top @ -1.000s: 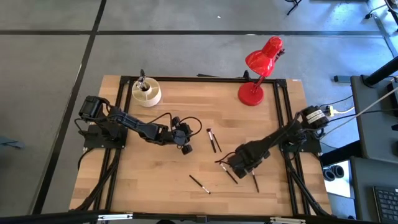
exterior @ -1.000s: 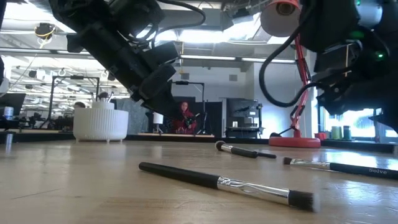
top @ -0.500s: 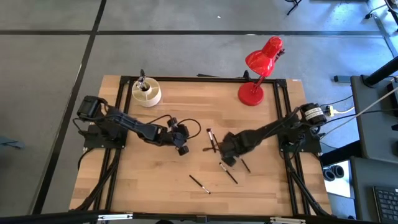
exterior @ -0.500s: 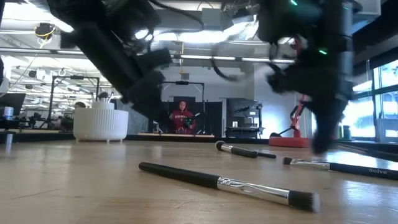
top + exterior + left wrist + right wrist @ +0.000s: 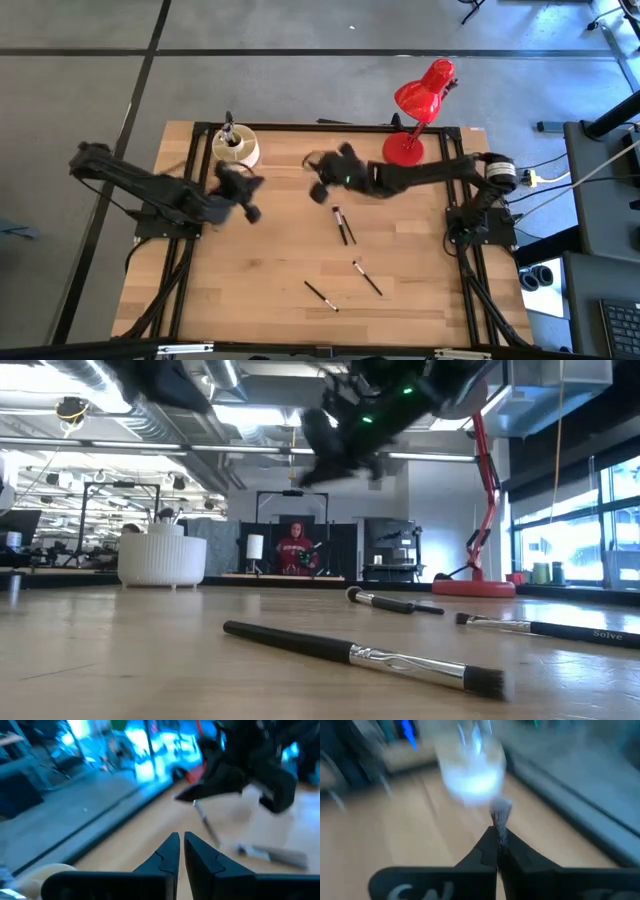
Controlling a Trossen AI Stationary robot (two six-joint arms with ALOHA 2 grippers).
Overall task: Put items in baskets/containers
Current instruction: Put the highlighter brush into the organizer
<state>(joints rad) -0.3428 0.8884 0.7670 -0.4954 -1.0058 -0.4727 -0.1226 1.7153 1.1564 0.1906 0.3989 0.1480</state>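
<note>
The cream-white ribbed cup (image 5: 235, 148) stands at the table's far left and holds a few brushes; the low view shows the cup (image 5: 161, 560) too. My right gripper (image 5: 322, 188) hangs raised over the far middle of the table, right of the cup, shut on a makeup brush (image 5: 500, 815). My left gripper (image 5: 248, 195) is shut and carries nothing, raised just near of the cup. Several dark-handled brushes lie flat on the wood: a pair (image 5: 343, 226) mid-table, one (image 5: 367, 278) nearer, and one (image 5: 322, 296) by the near edge. My right gripper pinches the brush between its two fingers close to the bristle head (image 5: 501, 811), which pokes out past the fingertips. The brush is lifted clear of the table. In the left wrist view its handle (image 5: 206, 825) slants down below the gripper.
A red desk lamp (image 5: 412, 112) stands on its round base at the far right corner. Black frame rails run along the table's left and right edges. The near half of the table has bare wood between the loose brushes. A person (image 5: 293, 548) sits in the room behind the table.
My right gripper has taken one brush from the group at the near right, lifted it clear, and swung fast toward the far left, toward the cup. My left gripper has pulled back from mid-table toward the left edge and risen. The other brushes have stayed where they were.
</note>
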